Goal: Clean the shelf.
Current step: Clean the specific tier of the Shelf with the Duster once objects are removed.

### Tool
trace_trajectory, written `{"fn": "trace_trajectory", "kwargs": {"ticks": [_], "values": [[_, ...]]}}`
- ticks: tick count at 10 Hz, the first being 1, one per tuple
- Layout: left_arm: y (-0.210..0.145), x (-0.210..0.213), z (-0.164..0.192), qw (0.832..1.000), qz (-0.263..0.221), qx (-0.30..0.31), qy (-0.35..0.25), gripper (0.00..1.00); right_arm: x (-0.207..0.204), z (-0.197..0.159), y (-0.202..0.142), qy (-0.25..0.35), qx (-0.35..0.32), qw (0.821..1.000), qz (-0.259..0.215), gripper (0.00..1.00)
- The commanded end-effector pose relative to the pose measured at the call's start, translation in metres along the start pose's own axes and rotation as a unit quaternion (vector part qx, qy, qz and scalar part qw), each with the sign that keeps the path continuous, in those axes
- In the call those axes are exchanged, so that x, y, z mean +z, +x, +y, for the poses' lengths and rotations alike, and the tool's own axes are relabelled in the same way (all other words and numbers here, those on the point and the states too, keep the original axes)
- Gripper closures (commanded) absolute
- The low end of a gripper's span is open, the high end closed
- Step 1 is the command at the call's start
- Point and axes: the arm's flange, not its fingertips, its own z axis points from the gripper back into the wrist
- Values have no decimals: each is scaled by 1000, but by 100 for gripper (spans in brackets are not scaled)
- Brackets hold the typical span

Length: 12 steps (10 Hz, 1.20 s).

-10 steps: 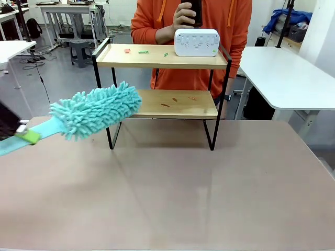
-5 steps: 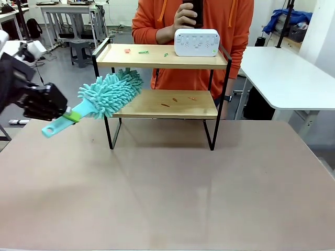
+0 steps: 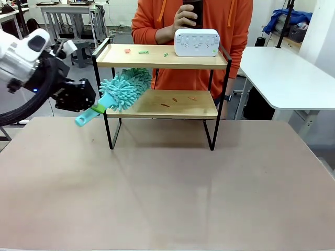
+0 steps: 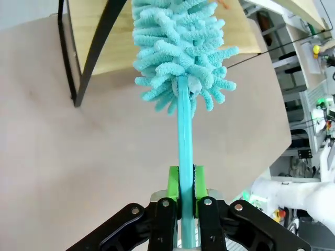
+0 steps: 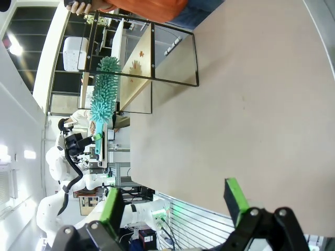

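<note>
Left gripper (image 4: 186, 184) clenched on the flat handle of a teal duster (image 3: 125, 86), its green pads pinching the stem. The fluffy head reaches in at the left end of the shelf (image 3: 183, 109), between its 2 boards and over the lower one. Small scraps (image 3: 127, 50) lie on both boards. The shelf stands at the far side of the table (image 3: 167, 183). Right gripper (image 5: 175, 201) spread wide, holding nothing.
</note>
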Motion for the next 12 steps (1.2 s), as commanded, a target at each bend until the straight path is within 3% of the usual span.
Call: {"fn": "trace_trajectory", "kwargs": {"ticks": [1, 12], "values": [[13, -23, -7, 1000, 4, 10, 10, 88, -3, 1, -1, 9, 12, 1000, -6, 0], [26, -99, -59, 995, 85, -58, -1, 88, -3, 1, -1, 9, 12, 1000, -6, 0]]}}
